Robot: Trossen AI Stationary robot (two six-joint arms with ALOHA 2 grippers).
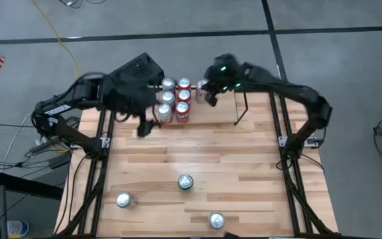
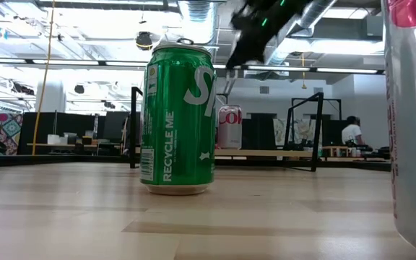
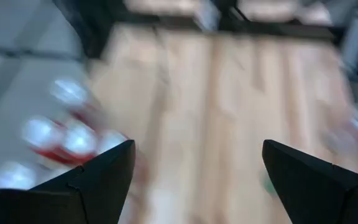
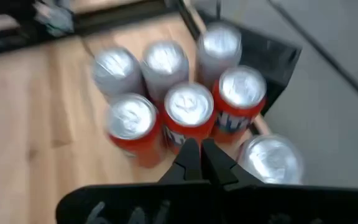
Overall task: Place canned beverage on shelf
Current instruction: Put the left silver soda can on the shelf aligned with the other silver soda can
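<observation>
Overhead, left gripper (image 1: 146, 126) beside shelf (image 1: 174, 99)

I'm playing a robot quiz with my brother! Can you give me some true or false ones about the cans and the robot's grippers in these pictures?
1. The green can is standing upright on the table. True.
2. The right gripper is wide open. False: its fingers are pressed shut, with nothing between them.
3. The left gripper is holding a can. False: its fingers stand apart, with only bare table showing between them.
4. A bunch of cans stands together at the far end of the table, between the two arms. True.
5. Three cans stand alone on the near part of the table: the green can and two silver-topped cans. True.
</observation>
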